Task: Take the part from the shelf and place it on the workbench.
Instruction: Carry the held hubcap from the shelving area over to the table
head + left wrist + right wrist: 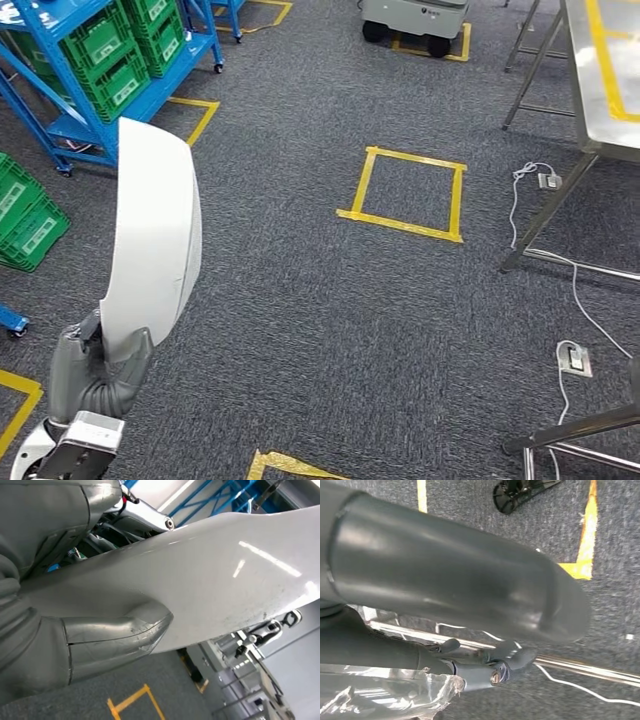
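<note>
L hand (94,375) sits at the near left, fingers clamped round the bottom edge of the part (155,235), a curved white shell held upright so it rides above the floor w/ its broad face turned away from the body. Left wrist view has the thumb (113,642) pressed flat on the glossy face, so the grip looks like a pinch on the rim, prob fine for carrying but not much margin if it swings. R hand (497,667) hangs low over the carpet (302,300); fingers look loosely curled w/ nothing in them, but whether they are apart or closed I can't tell.

So the part is off the shelf and in transit, not yet set down.

Near centre, a scrap of yellow tape (290,466) on the floor. Near right, a metal frame leg (573,430) and a floor socket (575,358) w/ a white cable (573,285) trailing across, trip risk on that side. Mid floor, a taped square (404,195). Workbench (604,75) stands far right, steel top w/ yellow tape, well apart from the part. Far left, the blue shelf (98,110) w/ green crates (117,50); far centre a wheeled cart (411,20)
</note>
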Controlling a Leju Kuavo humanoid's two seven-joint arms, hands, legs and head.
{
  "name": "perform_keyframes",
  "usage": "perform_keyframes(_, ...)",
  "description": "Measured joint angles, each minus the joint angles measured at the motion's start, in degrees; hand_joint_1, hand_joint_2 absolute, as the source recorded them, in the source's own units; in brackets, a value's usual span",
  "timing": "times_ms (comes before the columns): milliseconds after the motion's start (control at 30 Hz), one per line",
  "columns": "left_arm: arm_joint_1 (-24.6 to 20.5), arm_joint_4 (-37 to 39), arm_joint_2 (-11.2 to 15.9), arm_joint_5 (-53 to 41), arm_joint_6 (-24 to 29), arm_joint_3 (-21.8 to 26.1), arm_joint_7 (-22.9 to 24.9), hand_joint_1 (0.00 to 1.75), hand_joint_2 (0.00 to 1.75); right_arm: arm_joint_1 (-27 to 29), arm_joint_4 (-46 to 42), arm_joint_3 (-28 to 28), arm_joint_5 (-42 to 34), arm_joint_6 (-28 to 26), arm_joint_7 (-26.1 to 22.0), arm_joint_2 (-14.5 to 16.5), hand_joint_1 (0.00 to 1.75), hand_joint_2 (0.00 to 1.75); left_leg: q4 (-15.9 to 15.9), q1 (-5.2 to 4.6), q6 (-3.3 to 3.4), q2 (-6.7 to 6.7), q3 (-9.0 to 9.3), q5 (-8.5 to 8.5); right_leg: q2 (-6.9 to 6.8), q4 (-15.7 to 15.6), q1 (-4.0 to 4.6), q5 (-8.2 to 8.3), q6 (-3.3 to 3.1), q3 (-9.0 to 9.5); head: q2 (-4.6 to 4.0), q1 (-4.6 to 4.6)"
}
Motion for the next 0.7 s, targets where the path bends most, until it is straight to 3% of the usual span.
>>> perform_keyframes(33,-0.04,0.05,0.01,0.01,-0.03,-0.12,0.0,1.75,1.75,0.15,0.0,-0.06,0.02,-0.02,0.16,0.01,0.0,0.0,-0.15,-0.03,0.39,0.62,0.03,0.17,-0.4,0.05,-0.03,-0.01,0.32,-0.28,-0.01,0.01)
perform_keyframes(100,-0.07,0.15,0.01,0.05,-0.11,-0.34,-0.01,1.75,1.75,0.17,0.0,-0.15,0.05,-0.05,0.66,0.04,0.0,0.0,-0.42,-0.04,1.2,2.12,0.13,0.4,-3.33,2.91,0.23,-1.84,0.68,-1.91,-0.01,0.43)
perform_keyframes(167,0.01,0.34,0.04,0.1,-0.16,-0.39,-0.01,1.75,1.75,0.0,0.0,-0.17,0.06,-0.06,1.02,0.1,0.0,0.0,-0.41,-0.36,1.72,3.74,0.11,0.36,-6.6,10.26,0.47,-5.74,0.79,-5.28,-0.01,0.86)
perform_keyframes(233,0.02,0.67,0.07,0.11,-0.16,-0.37,0.01,1.75,1.75,-0.02,0.0,-0.17,0.06,-0.05,1.16,0.2,0.0,0.0,-0.38,-0.67,1.91,5.41,0.11,0.31,-7.37,16.09,0.48,-7.9,0.77,-7.75,-0.01,0.9)
perform_keyframes(267,-0.03,0.84,0.07,0.11,-0.16,-0.4,0.01,1.75,1.75,0.03,-0.02,-0.19,0.07,-0.04,1.26,0.25,0.0,0.0,-0.37,-0.76,1.93,6.13,0.14,0.28,-7.46,15.98,0.49,-7.42,0.71,-7.42,-0.01,0.91)
perform_keyframes(300,-0.08,1.0,0.07,0.11,-0.16,-0.46,0.01,1.75,1.75,0.09,-0.05,-0.2,0.07,-0.04,1.36,0.28,0.0,0.0,-0.37,-0.81,1.92,6.78,0.21,0.23,-7.68,13.67,0.51,-6.06,0.6,-5.93,-0.01,0.91)
perform_keyframes(400,-0.22,1.32,0.05,0.23,-0.2,-0.88,-0.18,1.75,1.75,0.02,-0.37,-0.23,0.07,-0.02,1.56,0.41,0.0,0.0,-0.26,-1.16,1.45,8.36,0.57,-0.13,-10.17,2.55,0.95,-2.18,0.03,0.72,-0.01,0.87)
perform_keyframes(467,-0.41,1.39,0.05,0.45,-0.2,-1.36,-0.45,1.75,1.75,-0.07,-0.65,-0.23,0.06,0.04,1.58,0.59,0.0,0.0,-0.21,-1.44,0.99,9.15,0.71,-0.24,-10.59,0.29,1.25,-1.95,-0.47,1.95,-0.01,0.8)
perform_keyframes(533,-0.71,1.4,0.06,0.66,-0.2,-2.06,-0.55,1.75,1.75,0.06,-0.99,-0.36,0.04,0.13,1.58,0.63,0.0,0.0,-0.29,-1.35,0.53,9.73,0.81,-0.32,-9.47,0.17,1.16,-1.63,-1.1,1.8,-0.01,0.82)
perform_keyframes(600,-0.96,1.4,0.09,0.86,-0.15,-2.74,-0.69,1.75,1.75,0.13,-1.21,-0.54,0.03,0.27,1.59,0.64,0.0,0.0,1.57,-1.15,-0.05,8.13,0.13,-1.96,-8.39,-0.07,0.91,-1.29,-1.8,1.73,-0.01,0.73)
perform_keyframes(667,-1.03,1.41,0.19,1.16,-0.04,-3.17,-0.92,1.75,1.75,0.06,-1.28,-0.61,0.02,0.37,1.58,0.66,0.0,0.0,7.75,-1.0,-0.43,5.58,-2.58,-5.54,-7.3,-0.17,0.7,-1.08,-2.23,1.61,-0.01,0.58)
perform_keyframes(700,-1.02,1.42,0.26,1.31,0.01,-3.26,-1.0,1.75,1.75,0.02,-1.31,-0.62,0.03,0.36,1.58,0.66,0.0,0.0,11.83,-0.97,-0.52,4.94,-4.52,-7.28,-6.68,-0.16,0.68,-1.02,-2.35,1.52,-0.01,0.56)
